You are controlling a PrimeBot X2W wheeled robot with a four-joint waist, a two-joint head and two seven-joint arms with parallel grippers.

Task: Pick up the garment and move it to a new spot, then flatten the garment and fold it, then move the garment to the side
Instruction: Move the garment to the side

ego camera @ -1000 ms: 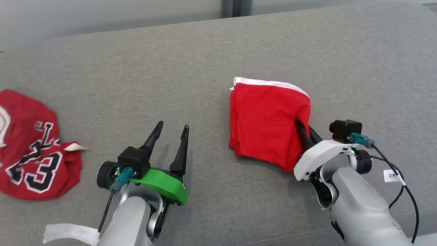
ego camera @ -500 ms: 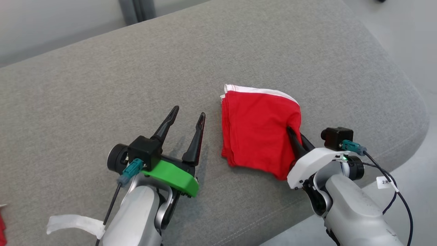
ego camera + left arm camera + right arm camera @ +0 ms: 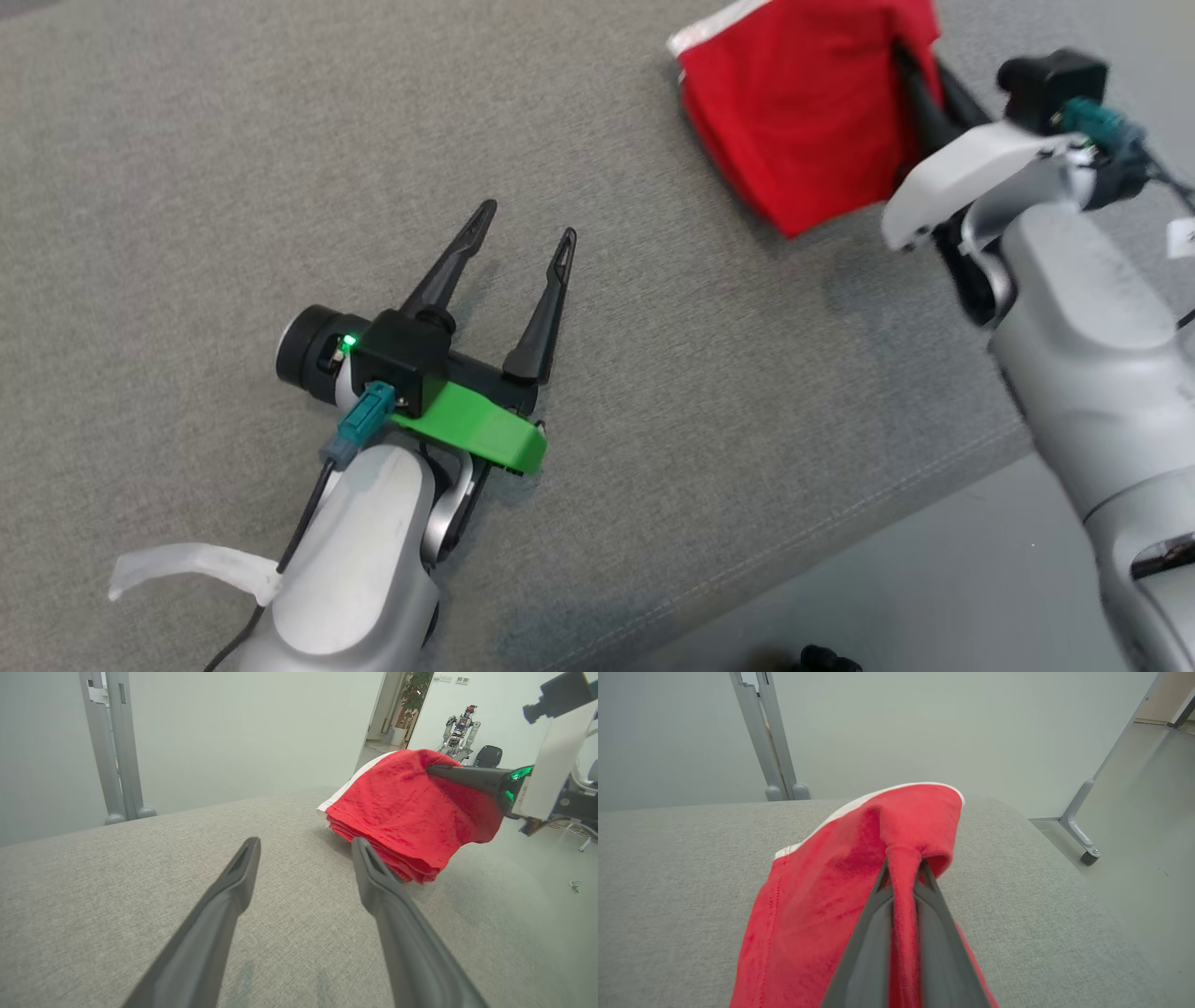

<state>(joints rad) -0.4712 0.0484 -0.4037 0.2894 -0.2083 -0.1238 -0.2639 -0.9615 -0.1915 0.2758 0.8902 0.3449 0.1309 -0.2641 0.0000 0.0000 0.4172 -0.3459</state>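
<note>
The garment (image 3: 803,112) is a folded red cloth with a white trim, at the top right of the head view on the grey cushion (image 3: 233,140). My right gripper (image 3: 904,51) is shut on a pinch of its right edge, with red cloth squeezed between the fingers (image 3: 903,858). In the left wrist view the garment (image 3: 411,812) hangs raised on the held side while its folded edge rests on the cushion. My left gripper (image 3: 527,220) stands open just above the cushion, left of and nearer than the garment, with nothing between its fingers (image 3: 306,844).
The cushion's front edge (image 3: 840,551) runs diagonally at the lower right, with pale floor (image 3: 934,597) beyond it. Behind the cushion stand a grey metal post (image 3: 117,746) and a frame leg on a caster (image 3: 1087,854). Another robot (image 3: 460,723) is far off.
The head camera has swung, shifting the whole picture. Relative to my left gripper, the right gripper and the garment it holds now lie farther away, up and to the right.
</note>
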